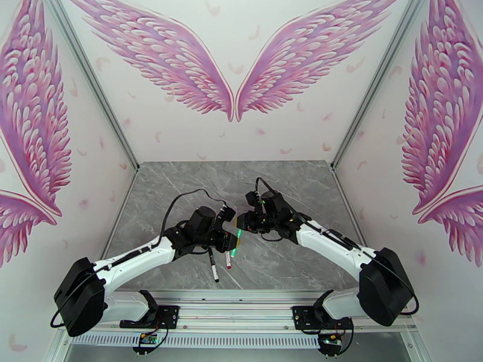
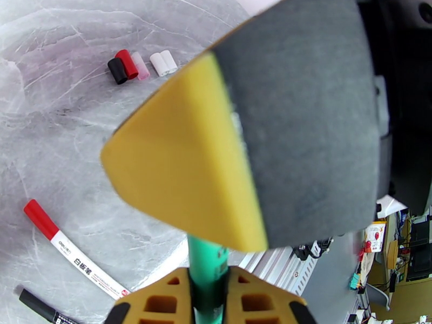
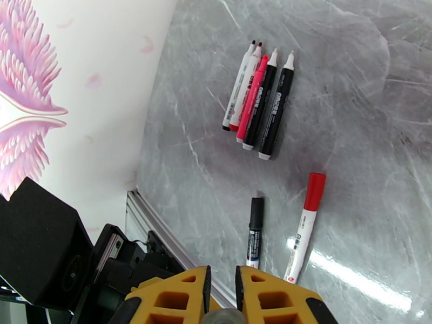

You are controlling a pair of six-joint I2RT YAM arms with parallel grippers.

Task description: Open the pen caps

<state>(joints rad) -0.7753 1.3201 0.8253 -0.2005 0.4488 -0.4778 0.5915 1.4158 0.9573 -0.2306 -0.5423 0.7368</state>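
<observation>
A green pen (image 1: 238, 237) hangs above the table's middle, held between both arms. My left gripper (image 2: 207, 279) is shut on its green shaft (image 2: 204, 260). The pen's far end is hidden behind the fingers (image 2: 189, 174) of my right gripper (image 1: 244, 224), which is shut on that end; I cannot tell which end carries the cap. On the table lie a red-capped pen (image 3: 305, 225) and a black-capped pen (image 3: 255, 229). Loose pen caps in black (image 2: 116, 71), red (image 2: 127, 63) and pink (image 2: 141, 66) lie together.
Several uncapped pens (image 3: 259, 106) lie side by side on the grey marble table (image 1: 181, 182). Two small white caps (image 2: 163, 63) rest beside the coloured ones. A metal rail (image 1: 241, 297) runs along the near edge, and walls close in on three sides.
</observation>
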